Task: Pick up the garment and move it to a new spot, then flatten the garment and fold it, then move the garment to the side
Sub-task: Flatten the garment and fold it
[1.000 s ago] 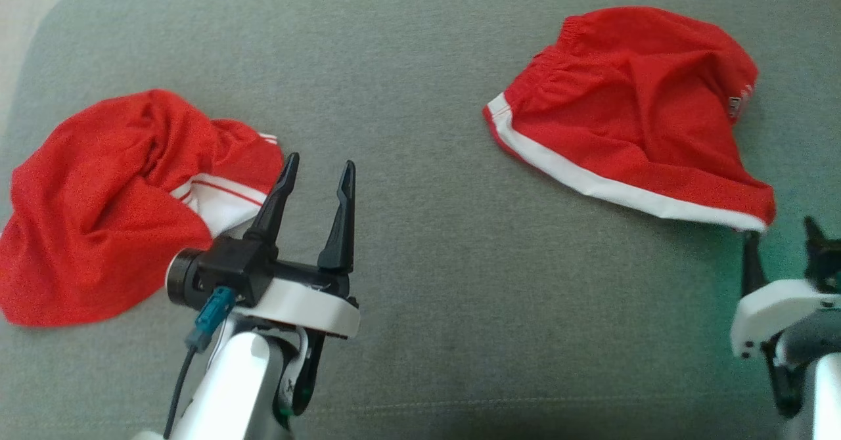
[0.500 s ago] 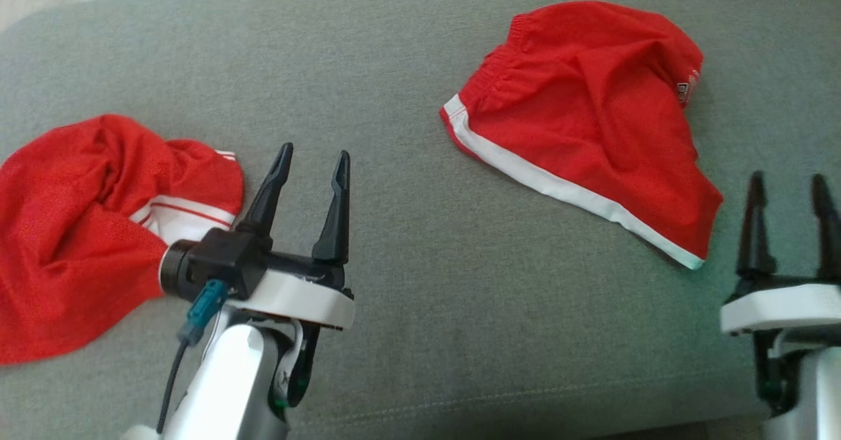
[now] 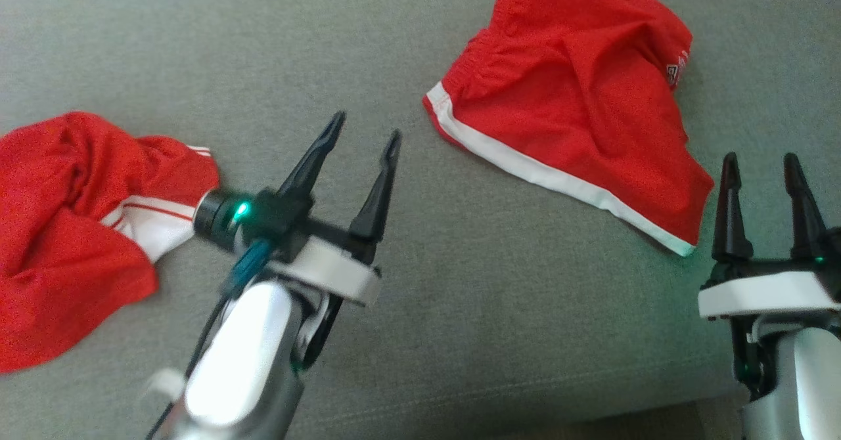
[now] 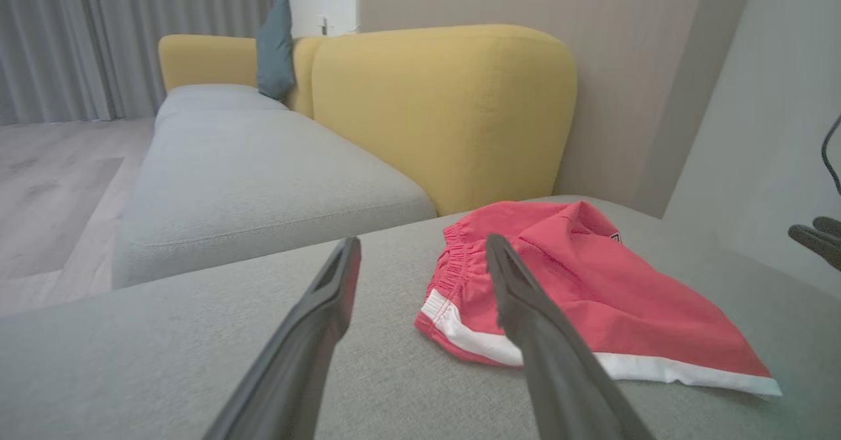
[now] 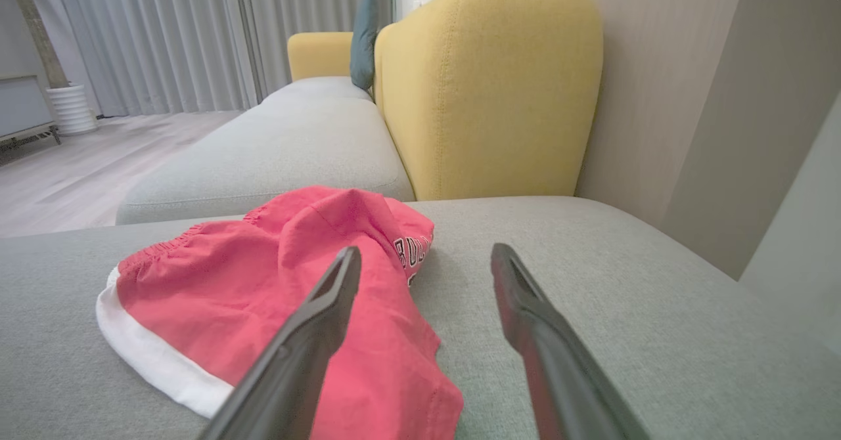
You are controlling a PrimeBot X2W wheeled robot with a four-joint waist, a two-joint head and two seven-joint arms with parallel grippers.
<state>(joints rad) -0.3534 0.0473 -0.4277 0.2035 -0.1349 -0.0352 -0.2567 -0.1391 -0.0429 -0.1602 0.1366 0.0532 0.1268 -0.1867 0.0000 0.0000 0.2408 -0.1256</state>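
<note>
Two red garments are lying well apart on the grey fabric seat (image 3: 460, 308): red shorts with a white hem band (image 3: 578, 92) toward the far right, and a crumpled red garment with white striped trim (image 3: 72, 243) at the left edge, while a mustard-yellow sofa back (image 4: 447, 111) with a teal cushion (image 4: 274, 46) is standing beyond. The left gripper (image 3: 366, 127) is hovering beside the crumpled one and the right gripper (image 3: 760, 159) is hanging near the shorts' corner, both spreading their fingers wide, gripping nothing.
</note>
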